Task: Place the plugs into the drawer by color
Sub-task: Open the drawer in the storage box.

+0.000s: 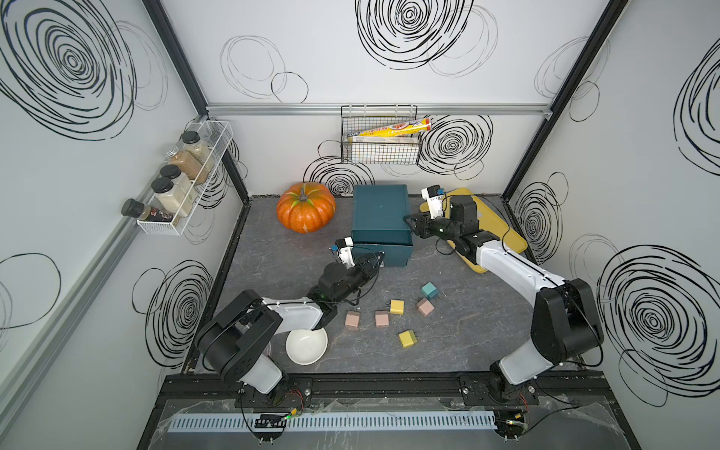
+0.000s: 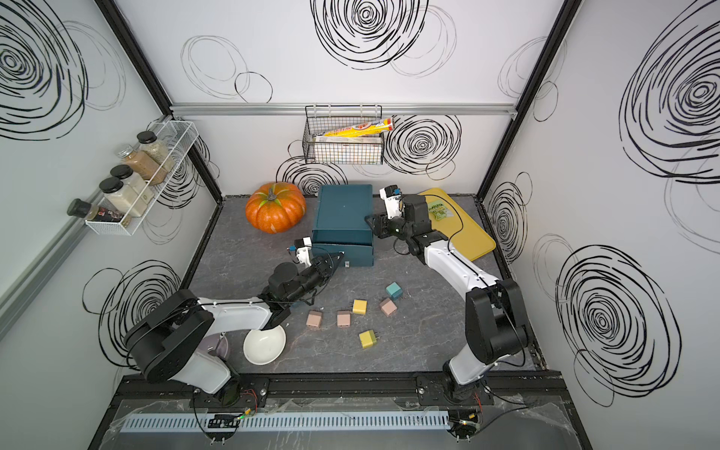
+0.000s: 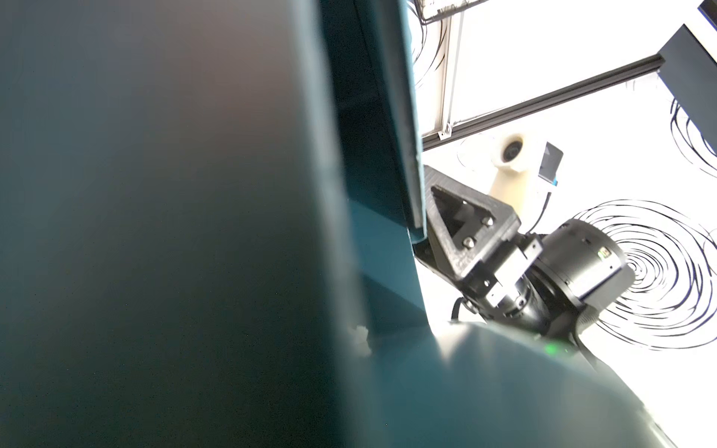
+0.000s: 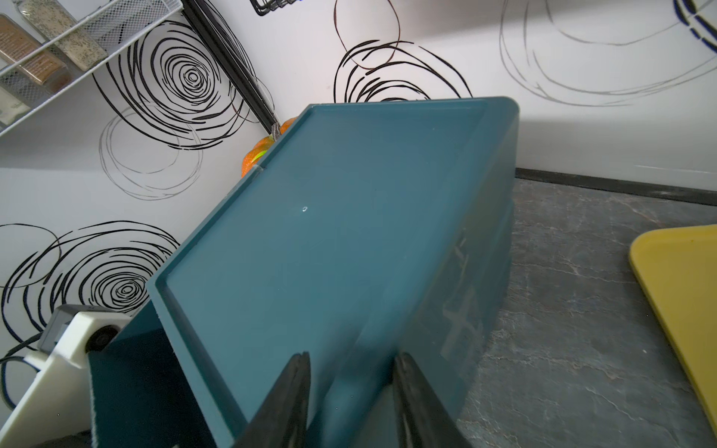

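Though illegible, lettering on yellow carton (image 1: pixel 394 129)

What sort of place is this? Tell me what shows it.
Probably a mock kitchen inside a robot test cell: spice rack and wire basket on panel walls, stone-look counter, two arms bolted to its front rail.

Drawer (image 4: pixel 349 232): smooth teal plastic, soft sheen. Counter (image 4: pixel 582 310): matt grey stone look, veined. My right pincer (image 4: pixel 353 355): black matt plastic, grainy. Plugs (image 1: pixel 397 307): matt plastic, metal prongs. Bowl (image 1: pixel 311 343): glossy white.
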You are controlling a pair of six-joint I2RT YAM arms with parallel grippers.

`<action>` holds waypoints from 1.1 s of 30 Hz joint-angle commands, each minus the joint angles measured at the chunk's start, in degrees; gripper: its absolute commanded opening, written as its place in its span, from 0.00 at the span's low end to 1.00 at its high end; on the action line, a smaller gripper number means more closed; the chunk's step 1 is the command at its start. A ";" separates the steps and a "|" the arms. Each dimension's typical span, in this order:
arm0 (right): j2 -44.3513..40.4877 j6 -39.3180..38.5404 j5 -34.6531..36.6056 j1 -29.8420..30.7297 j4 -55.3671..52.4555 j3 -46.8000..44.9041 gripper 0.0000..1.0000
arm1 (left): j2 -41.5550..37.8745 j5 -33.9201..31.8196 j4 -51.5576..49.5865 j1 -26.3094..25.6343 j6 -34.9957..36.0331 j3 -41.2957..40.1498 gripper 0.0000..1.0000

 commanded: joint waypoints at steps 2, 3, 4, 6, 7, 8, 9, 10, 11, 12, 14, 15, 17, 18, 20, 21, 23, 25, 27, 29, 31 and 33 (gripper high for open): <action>3.48 -1.81 0.72 0.89 -6.88 -1.20 0.38 | -5.12 2.01 -2.24 -2.47 2.39 -1.74 0.00; 3.56 -1.89 0.82 0.84 -6.88 -1.20 0.39 | -6.09 1.78 -3.19 -2.73 2.58 -1.93 0.00; 3.60 -1.88 0.91 0.84 -6.96 -1.20 0.38 | -6.90 1.63 -3.24 -2.95 2.35 -2.44 0.00; 3.75 -1.87 0.82 0.83 -6.96 -1.09 0.38 | -8.12 2.05 -2.16 -3.22 1.80 -3.86 0.00; 3.79 -1.88 0.73 0.83 -6.96 -1.11 0.38 | -8.37 2.17 -2.29 -3.21 1.75 -4.21 0.00; 3.83 -1.89 0.77 0.84 -6.96 -1.11 0.38 | -8.52 2.03 -2.06 -3.22 1.67 -4.71 0.00; 3.83 -1.89 0.81 0.82 -7.04 -1.05 0.38 | -8.45 2.08 -1.70 -3.22 1.75 -5.27 0.00; 3.91 -1.89 0.78 0.80 -7.05 -1.03 0.38 | -8.36 2.22 -1.41 -3.22 1.73 -5.64 0.00; 3.85 -1.89 0.75 0.78 -7.05 -1.03 0.38 | -8.34 1.98 -1.15 -3.29 1.90 -6.06 0.00; 3.92 -1.89 0.73 0.78 -7.05 -1.02 0.38 | -8.22 1.85 -0.75 -3.52 1.87 -6.57 0.00; 3.94 -1.85 0.96 0.80 -7.06 -1.02 0.38 | -8.14 1.71 0.14 -3.66 1.69 -7.63 0.00; 4.04 -1.98 1.16 0.76 -7.12 -1.02 0.38 | -8.13 1.70 1.03 -3.77 1.38 -8.23 0.00; 4.08 -1.98 1.15 0.76 -7.11 -1.02 0.38 | -8.36 1.57 2.17 -4.11 0.90 -9.11 0.00; 4.10 -1.98 1.07 0.75 -7.13 -0.95 0.38 | -8.48 1.63 2.48 -4.34 0.87 -9.34 0.00; 4.31 -1.98 1.09 0.75 -7.14 -0.94 0.38 | -8.67 1.09 1.67 -4.61 1.33 -9.38 0.00; 4.36 -1.93 1.08 0.78 -7.22 -0.94 0.38 | -8.48 0.89 1.51 -4.76 1.58 -9.37 0.00; 4.50 -2.06 1.20 0.80 -7.23 -0.94 0.38 | -7.64 0.67 1.85 -4.81 1.55 -9.77 0.00; 4.47 -2.07 1.35 0.75 -7.32 -0.85 0.38 | -6.31 0.89 4.46 -4.89 1.15 -10.75 0.00; 4.50 -2.07 1.59 0.68 -7.41 -0.85 0.38 | -4.98 0.87 5.82 -5.06 0.89 -11.23 0.01; 4.59 -1.98 1.80 0.67 -7.53 -0.85 0.38 | -4.19 1.01 6.76 -5.27 0.56 -11.41 0.01; 4.87 -1.90 1.80 0.58 -7.58 -0.76 0.38 | -3.48 1.72 7.82 -5.61 -0.38 -11.57 0.01; 5.15 -1.86 1.79 0.51 -7.49 -0.74 0.38 | -3.37 2.29 9.18 -6.40 -0.65 -11.35 0.01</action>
